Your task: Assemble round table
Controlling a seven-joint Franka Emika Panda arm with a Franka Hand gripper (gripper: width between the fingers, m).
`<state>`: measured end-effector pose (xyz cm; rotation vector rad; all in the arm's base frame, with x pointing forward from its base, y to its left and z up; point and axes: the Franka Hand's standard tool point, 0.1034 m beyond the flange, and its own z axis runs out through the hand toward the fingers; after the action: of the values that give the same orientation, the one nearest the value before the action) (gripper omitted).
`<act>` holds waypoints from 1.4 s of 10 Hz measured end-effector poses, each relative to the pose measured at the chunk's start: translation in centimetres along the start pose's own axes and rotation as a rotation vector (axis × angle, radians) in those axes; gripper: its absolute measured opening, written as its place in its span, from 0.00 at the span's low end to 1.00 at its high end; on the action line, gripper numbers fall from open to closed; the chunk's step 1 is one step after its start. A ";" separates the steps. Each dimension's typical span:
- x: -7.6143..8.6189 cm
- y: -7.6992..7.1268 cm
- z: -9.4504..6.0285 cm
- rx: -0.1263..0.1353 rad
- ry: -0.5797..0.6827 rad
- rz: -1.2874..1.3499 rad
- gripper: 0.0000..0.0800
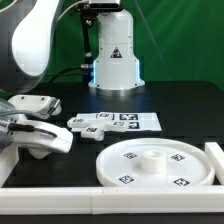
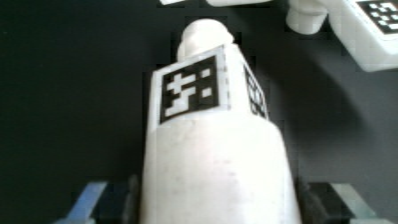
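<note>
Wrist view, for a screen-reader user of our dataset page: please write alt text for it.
A white cylindrical leg bearing a black-and-white square tag fills the frame, running between the gripper fingers over a black table. The fingers clamp it; other white tagged pieces lie beyond its far end.

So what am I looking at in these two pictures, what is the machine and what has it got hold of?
It is a robot arm with a two-finger gripper. One picture comes from a camera standing off the arm, the other from a camera on its wrist. On the black table lie a round white disc, a flat marker board with square tags and a small white part beside it. In the wrist view the gripper is closed on a thick white leg.
</note>
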<state>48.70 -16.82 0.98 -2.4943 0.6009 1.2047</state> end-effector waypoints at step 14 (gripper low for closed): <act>-5.9 -12.0 -7.1 -0.059 0.647 -0.190 0.51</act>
<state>56.08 -8.17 11.01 -2.9037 0.4541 0.3330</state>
